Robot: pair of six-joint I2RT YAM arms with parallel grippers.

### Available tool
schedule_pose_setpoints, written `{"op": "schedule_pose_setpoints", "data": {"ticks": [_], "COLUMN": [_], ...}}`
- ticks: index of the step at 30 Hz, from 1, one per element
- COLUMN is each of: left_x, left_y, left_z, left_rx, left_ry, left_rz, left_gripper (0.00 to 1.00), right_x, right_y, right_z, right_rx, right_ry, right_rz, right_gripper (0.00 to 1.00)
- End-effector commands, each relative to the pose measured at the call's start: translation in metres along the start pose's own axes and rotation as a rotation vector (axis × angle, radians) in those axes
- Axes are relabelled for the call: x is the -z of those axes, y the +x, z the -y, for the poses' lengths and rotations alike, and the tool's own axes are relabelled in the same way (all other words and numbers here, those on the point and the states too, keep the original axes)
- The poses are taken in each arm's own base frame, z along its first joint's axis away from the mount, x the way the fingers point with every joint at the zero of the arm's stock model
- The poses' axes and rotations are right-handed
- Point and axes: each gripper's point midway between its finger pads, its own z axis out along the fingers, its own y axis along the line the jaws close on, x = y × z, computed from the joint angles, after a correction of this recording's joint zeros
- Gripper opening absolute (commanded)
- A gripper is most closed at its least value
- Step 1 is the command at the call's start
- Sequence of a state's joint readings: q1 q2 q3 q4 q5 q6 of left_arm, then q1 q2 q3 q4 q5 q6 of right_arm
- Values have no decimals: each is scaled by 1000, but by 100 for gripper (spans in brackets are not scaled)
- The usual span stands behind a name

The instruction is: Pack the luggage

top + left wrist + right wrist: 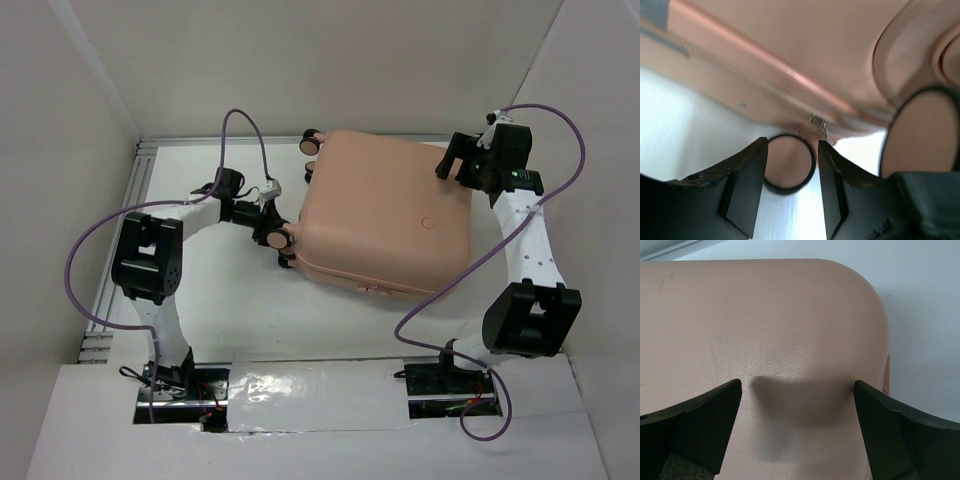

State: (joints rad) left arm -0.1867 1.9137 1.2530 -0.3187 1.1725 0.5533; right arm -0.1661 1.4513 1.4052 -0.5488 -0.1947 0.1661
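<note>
Luggage (385, 210) shut at centre right on worktop (220, 310): nudge left tool (791, 142), half parted and empty, up from wheel (789, 165) at lower centre to zip pull (818, 123) just above, pinch squarely, and brace it with right tool (797, 390), spread wide over upper-right corner.

Smooth peach-pink hard-shell luggage (765, 325), rounded at its corner, fills most of the frame. White table surface (925, 315) shows beyond its right edge. The right gripper (797, 387) stands over the shell, black jaws spread wide, shadow between them.
</note>
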Motion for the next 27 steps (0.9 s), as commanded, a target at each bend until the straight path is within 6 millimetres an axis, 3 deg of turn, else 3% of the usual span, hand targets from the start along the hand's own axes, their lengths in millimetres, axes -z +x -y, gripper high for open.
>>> {"op": "schedule_pose_setpoints", "data": {"ticks": [1, 6, 10, 16, 19, 27], "left_x": [21, 40, 38, 18, 13, 7], "left_y": [-18, -22, -28, -30, -35, -28], "left_z": [-4, -11, -1, 3, 12, 7], "left_rx": [-68, -66, -65, -74, -66, -61], "left_ry": [-27, -55, -5, 103, 137, 155], "left_rz": [22, 49, 87, 105, 83, 72], "left_gripper": [57, 57, 57, 57, 57, 57], "right_x": [4, 4, -3, -11, -15, -21], "right_y": [0, -6, -3, -5, -1, -3], "right_z": [4, 4, 6, 2, 6, 7], "right_rx": [14, 16, 14, 26, 31, 40], "right_ry": [12, 19, 21, -14, 0, 0], "right_rz": [3, 13, 3, 8, -15, -15], "right_gripper": [99, 99, 99, 99, 99, 99]}}
